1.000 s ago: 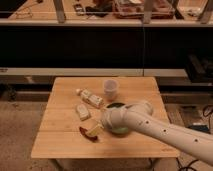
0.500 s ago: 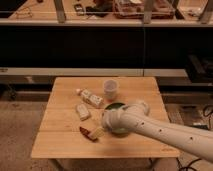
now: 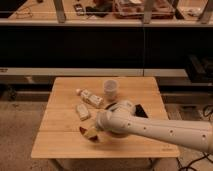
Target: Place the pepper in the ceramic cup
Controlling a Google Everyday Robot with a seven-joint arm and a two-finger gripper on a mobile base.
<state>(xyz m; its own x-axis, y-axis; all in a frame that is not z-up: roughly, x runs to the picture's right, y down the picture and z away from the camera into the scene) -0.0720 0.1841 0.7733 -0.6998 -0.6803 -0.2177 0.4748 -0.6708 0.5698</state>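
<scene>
Pepper point(image 3: 85, 132), dark red and slightly curved, shows low on the wooden counter point(image 3: 60, 145), near its front edge and left of centre. It sits below the tip of the gripper point(image 3: 93, 133). It lies on the wood. Whether the gripper is spread, pressed together or pinching the pepper cannot be told, since the wrist hides that part.

The arm point(image 3: 155, 129) is thick and white. It comes in from the lower right corner and stretches leftward across the front half of the counter, almost level, rising slightly toward its rounded wrist end. The gripper points down and to the left from that end.

The ceramic cup point(image 3: 111, 89) stands upright toward the back of the counter, about in the middle, well apart from the pepper. Two pale packets lie left of the cup, one point(image 3: 91, 98) just beside it and the other point(image 3: 82, 111) nearer the pepper. A dark object point(image 3: 141, 110) peeks out behind the arm.
</scene>
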